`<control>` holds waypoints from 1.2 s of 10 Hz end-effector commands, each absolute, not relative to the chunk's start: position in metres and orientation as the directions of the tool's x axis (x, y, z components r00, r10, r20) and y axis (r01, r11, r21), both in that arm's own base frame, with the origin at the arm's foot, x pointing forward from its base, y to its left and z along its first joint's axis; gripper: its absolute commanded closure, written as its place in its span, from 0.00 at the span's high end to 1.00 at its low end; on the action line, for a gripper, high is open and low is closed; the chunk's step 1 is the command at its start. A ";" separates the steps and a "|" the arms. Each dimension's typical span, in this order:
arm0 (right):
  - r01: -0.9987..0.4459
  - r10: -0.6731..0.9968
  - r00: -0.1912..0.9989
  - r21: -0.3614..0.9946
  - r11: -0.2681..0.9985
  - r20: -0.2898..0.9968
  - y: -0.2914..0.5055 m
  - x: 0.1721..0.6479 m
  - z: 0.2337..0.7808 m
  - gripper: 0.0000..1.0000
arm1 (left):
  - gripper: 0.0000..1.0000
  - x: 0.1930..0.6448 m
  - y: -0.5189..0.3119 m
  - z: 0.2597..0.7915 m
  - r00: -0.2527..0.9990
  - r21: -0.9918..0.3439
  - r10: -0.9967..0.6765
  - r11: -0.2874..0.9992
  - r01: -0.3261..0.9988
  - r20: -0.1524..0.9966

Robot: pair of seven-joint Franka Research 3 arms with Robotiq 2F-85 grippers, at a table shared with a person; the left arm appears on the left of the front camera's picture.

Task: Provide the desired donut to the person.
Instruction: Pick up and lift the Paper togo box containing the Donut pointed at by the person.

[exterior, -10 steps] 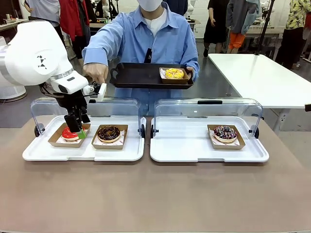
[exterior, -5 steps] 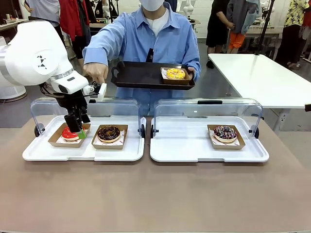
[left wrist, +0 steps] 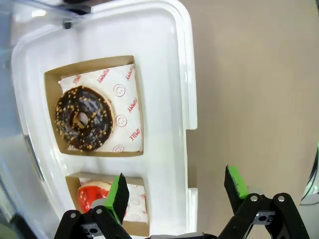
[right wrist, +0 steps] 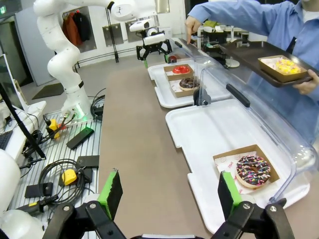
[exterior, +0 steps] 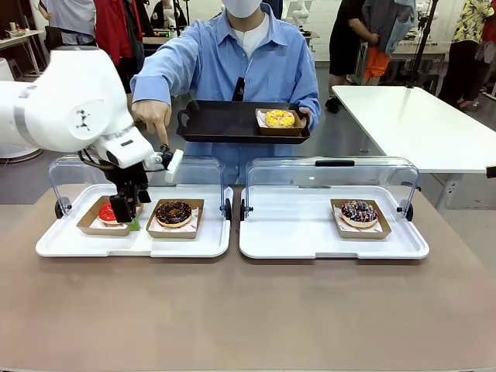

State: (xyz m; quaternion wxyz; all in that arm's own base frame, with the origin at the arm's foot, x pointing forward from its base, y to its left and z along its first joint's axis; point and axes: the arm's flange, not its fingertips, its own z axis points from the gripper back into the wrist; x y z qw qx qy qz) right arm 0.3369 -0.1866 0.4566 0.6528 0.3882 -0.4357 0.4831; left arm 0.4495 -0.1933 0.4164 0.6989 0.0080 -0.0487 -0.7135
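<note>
Though the front view hides it, the left wrist view shows the left jaws released by the red donut; right jaws released.

Glossy white plastic trays, clear shiny plastic lids, matt brown cardboard boxes lined with printed paper, a red doughnut coated in wet-looking glaze, a matt tan surface, a smooth black plastic tray, a blue cloth shirt

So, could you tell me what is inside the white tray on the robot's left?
It holds two cardboard boxes: one with a chocolate donut, one with a red donut. The open left gripper covers part of the red donut in the front view.
</note>
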 end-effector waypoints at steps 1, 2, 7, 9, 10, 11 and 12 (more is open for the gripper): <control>-0.972 0.287 0.139 0.075 0.222 0.948 -0.188 0.335 0.456 1.00 | 1.00 0.462 -0.201 0.399 -0.065 0.092 -0.998 -0.064 0.994 0.005; -0.972 0.287 0.139 0.075 0.222 0.948 -0.188 0.335 0.456 1.00 | 1.00 0.466 -0.200 0.393 -0.056 0.097 -0.998 -0.057 0.994 -0.013; -0.972 0.287 0.139 0.075 0.222 0.948 -0.188 0.335 0.456 1.00 | 1.00 0.485 -0.195 0.363 -0.041 0.120 -0.998 -0.046 0.992 -0.050; -0.972 0.287 0.139 0.075 0.222 0.948 -0.188 0.335 0.456 1.00 | 1.00 0.489 -0.196 0.355 -0.041 0.115 -0.998 -0.046 0.992 -0.046; -0.972 0.287 0.139 0.075 0.222 0.948 -0.188 0.335 0.456 1.00 | 1.00 0.491 -0.197 0.351 -0.043 0.112 -0.998 -0.047 0.993 -0.042; -0.972 0.287 0.139 0.075 0.222 0.948 -0.188 0.335 0.456 1.00 | 1.00 0.491 -0.197 0.348 -0.048 0.112 -0.998 -0.052 0.992 -0.039; -0.972 0.287 0.139 0.075 0.222 0.948 -0.188 0.335 0.456 1.00 | 1.00 0.493 -0.198 0.345 -0.051 0.111 -0.998 -0.054 0.992 -0.035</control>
